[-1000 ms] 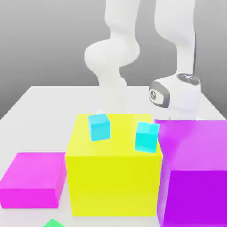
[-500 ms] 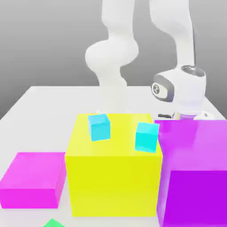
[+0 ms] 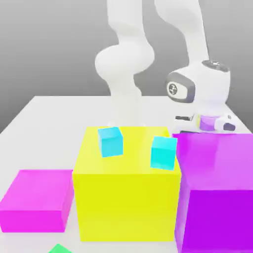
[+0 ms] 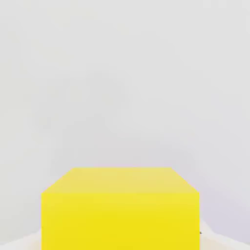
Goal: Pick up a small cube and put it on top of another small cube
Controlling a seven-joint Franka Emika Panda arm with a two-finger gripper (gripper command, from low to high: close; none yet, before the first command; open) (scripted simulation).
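Note:
In the hand view the small cube (image 4: 120, 207), plain yellow-orange and glossy, sits close between the fingers, with white table far beyond it. In the exterior view my gripper (image 3: 207, 123) hangs behind the far edge of the tall purple block (image 3: 217, 197), which hides its fingertips and the cube. The gripper is shut on the small cube. Two small cyan cubes (image 3: 110, 141) (image 3: 163, 152) rest apart on top of the big yellow block (image 3: 126, 197), to the exterior view's left of the hand.
A low magenta block (image 3: 37, 200) lies at the exterior view's left of the yellow block. A green piece (image 3: 59, 248) peeks in at the front edge. The arm's white links (image 3: 123, 64) rise behind the yellow block.
The hand has risen from behind the purple block and shifted slightly toward the exterior view's right. The cyan cubes and the blocks have stayed put.

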